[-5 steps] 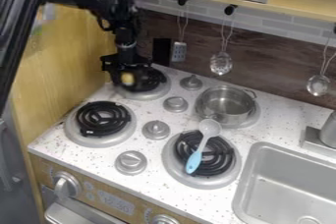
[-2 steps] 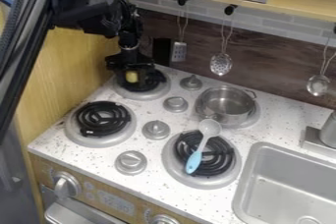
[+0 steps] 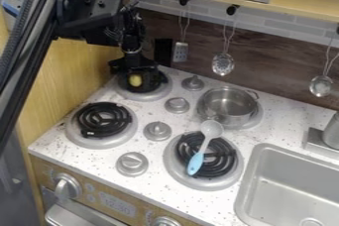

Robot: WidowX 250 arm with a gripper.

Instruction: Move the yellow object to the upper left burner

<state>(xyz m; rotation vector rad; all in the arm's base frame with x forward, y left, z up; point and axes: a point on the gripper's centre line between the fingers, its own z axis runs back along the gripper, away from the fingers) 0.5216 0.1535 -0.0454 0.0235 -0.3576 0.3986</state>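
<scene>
The black gripper (image 3: 137,77) hangs over the upper left burner (image 3: 143,92), at the back corner of the stove by the wooden side wall. It is shut on the small yellow object (image 3: 135,80), whose rounded front shows against the dark coil. Whether the object's underside touches the coil I cannot tell, and the gripper's black parts blend with the burner behind it.
A metal pot (image 3: 228,106) stands on the upper right burner. A blue-handled spoon (image 3: 204,146) lies across the lower right burner (image 3: 173,166). Stove knobs (image 3: 177,104) rise between the burners, and utensils (image 3: 223,64) hang along the back wall.
The gripper has shifted a little to the right over the burner, and the yellow object has moved with it. Higher up, the arm has swung into a different pose.
</scene>
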